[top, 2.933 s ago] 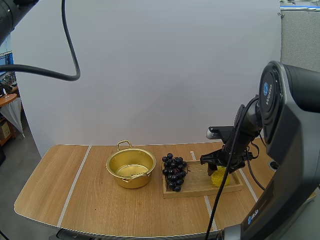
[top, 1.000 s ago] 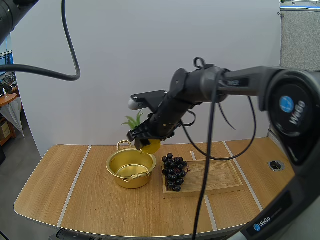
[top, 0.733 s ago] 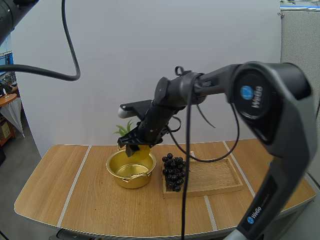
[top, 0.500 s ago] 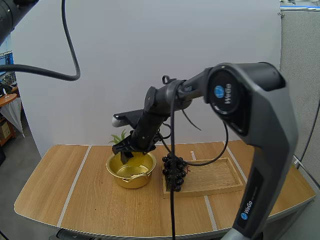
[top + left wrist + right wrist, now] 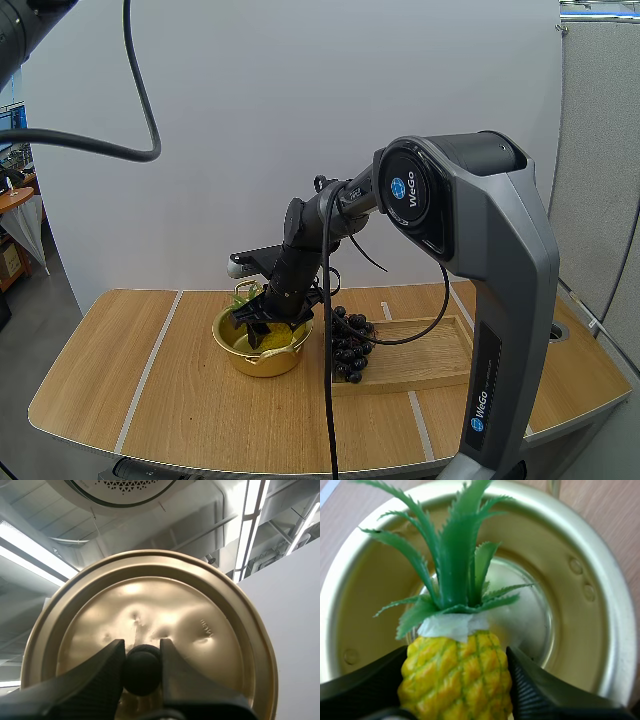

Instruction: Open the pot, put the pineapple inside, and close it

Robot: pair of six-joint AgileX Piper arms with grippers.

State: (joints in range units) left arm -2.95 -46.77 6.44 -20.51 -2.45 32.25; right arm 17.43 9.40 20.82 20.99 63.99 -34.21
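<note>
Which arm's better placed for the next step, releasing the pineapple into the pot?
Right. The right end effector grips the pineapple over the open pot; the left end effector holds the lid.

Robot lab, white backdrop, wooden table

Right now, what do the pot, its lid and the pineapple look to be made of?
Pot: thin metal with a shiny gold finish; it mirrors light and has small round bumps in the wall. Lid: the same golden metal, slightly dented, with a black knob, probably plastic. Pineapple: likely plastic or foam; bumpy yellow skin, stiff green leaves, a white band at the neck.
</note>
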